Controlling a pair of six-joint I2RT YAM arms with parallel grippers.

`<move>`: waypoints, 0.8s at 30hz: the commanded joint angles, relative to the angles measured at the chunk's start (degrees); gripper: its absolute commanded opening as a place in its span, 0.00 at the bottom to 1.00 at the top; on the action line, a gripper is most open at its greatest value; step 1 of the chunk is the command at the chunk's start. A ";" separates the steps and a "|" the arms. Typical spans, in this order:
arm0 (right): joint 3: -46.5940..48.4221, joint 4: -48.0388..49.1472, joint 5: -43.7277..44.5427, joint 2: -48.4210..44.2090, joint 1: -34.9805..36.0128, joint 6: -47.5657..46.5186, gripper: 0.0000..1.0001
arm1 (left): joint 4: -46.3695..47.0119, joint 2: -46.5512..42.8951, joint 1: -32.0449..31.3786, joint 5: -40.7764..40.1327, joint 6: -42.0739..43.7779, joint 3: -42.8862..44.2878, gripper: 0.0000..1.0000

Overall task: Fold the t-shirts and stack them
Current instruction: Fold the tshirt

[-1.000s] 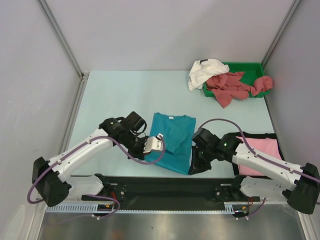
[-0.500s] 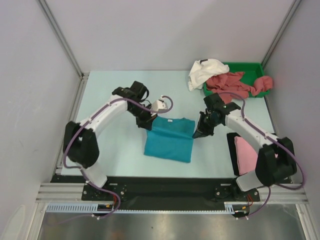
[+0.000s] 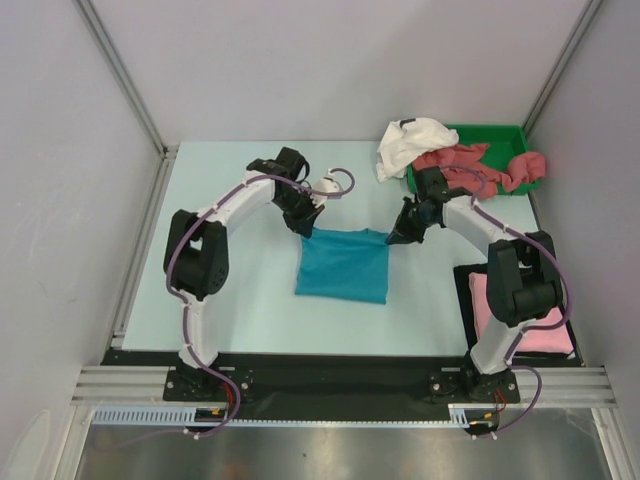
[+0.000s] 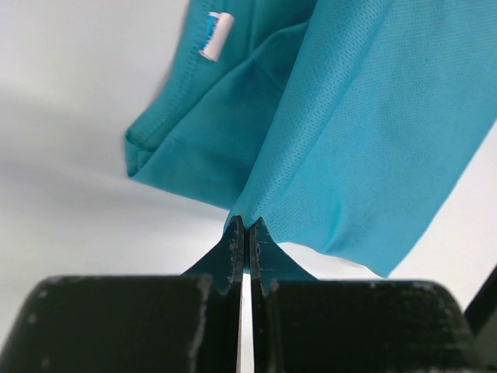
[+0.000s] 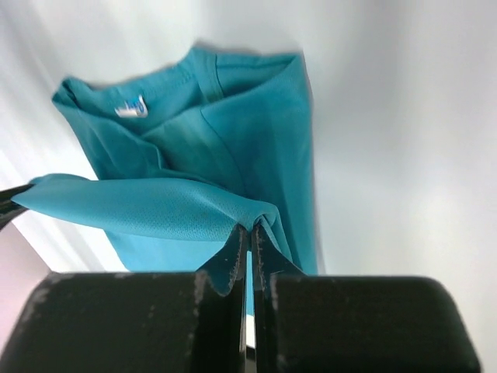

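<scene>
The teal-blue t-shirt [image 3: 343,265] lies doubled over in the middle of the table. My left gripper [image 3: 308,229] is shut on its far left corner, and my right gripper [image 3: 394,238] is shut on its far right corner. In the left wrist view the gripper [image 4: 245,225] pinches the teal cloth [image 4: 365,132] above the layer with the label. In the right wrist view the gripper [image 5: 248,228] pinches a fold of the shirt [image 5: 186,202]. A white t-shirt [image 3: 410,142] and dusty-red t-shirts [image 3: 470,172] hang over the tray. A light pink t-shirt [image 3: 520,315] lies folded at the right.
The green plastic tray [image 3: 510,135] stands at the far right corner. A black mat [image 3: 464,290] lies under the pink shirt. Grey walls close in the table on three sides.
Both grippers have carried the near edge of the teal shirt away from the arm bases to its far edge, folding it in half. The shirt now looks shorter.
</scene>
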 commanded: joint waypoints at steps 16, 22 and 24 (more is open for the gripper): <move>1.07 8.54 17.51 -9.14 0.13 -6.27 0.54 | 18.70 -5.84 2.63 -11.41 -16.26 -2.71 0.51; -6.32 8.55 14.69 -10.21 4.70 -5.14 0.62 | 21.86 -6.74 2.63 -8.40 -18.98 -11.79 0.52; -7.12 9.51 13.03 -8.63 5.06 -4.61 0.67 | 22.04 -4.28 2.72 -9.02 -19.87 -11.45 0.52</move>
